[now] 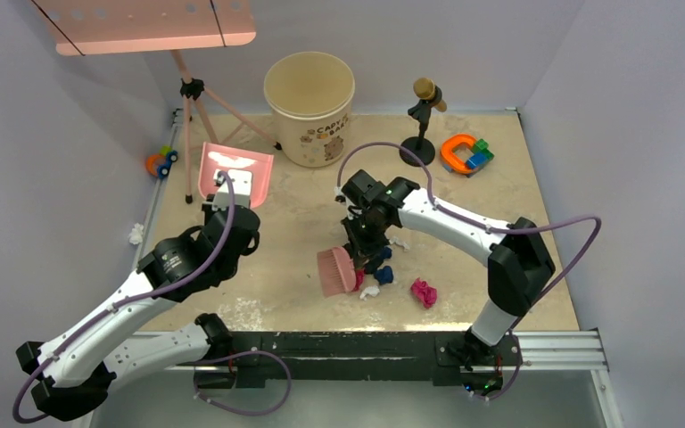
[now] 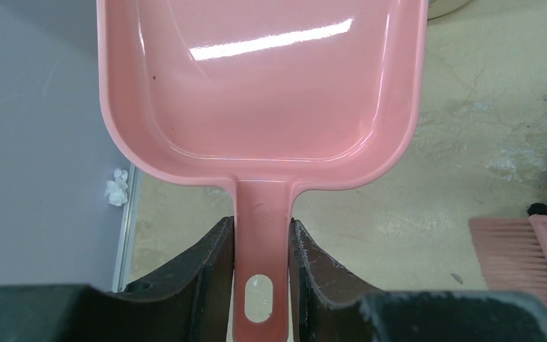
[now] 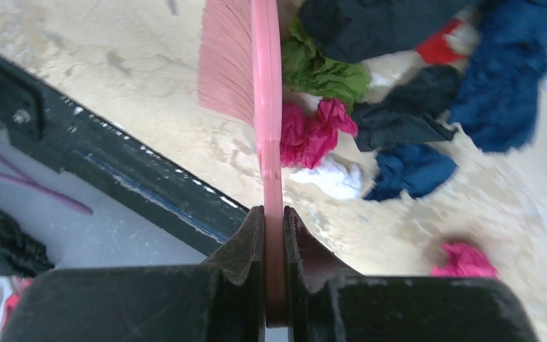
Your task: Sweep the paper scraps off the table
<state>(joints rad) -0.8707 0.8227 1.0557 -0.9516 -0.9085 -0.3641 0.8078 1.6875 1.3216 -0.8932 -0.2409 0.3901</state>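
My left gripper [image 1: 226,183] is shut on the handle of a pink dustpan [image 1: 235,169], held at the left of the table; in the left wrist view the dustpan [image 2: 263,92] fills the top, the gripper [image 2: 261,235] pinching its handle. My right gripper [image 1: 362,236] is shut on a pink brush [image 1: 336,271] whose handle [image 3: 273,185] stands between my fingers. Paper scraps [image 1: 382,272] lie bunched beside the brush: green [image 3: 324,71], magenta [image 3: 313,132], dark blue [image 3: 409,171], black, red and white wads. One magenta wad [image 1: 424,292] lies apart. A white wad [image 1: 136,234] lies beyond the left table edge.
A cream bucket [image 1: 309,107] stands at the back centre. A microphone on a stand [image 1: 421,120] and orange-blue-green toy blocks [image 1: 464,153] are at the back right. A pink tripod stand [image 1: 192,116] and a small toy [image 1: 160,162] are at the back left. The black rail [image 1: 348,348] runs along the near edge.
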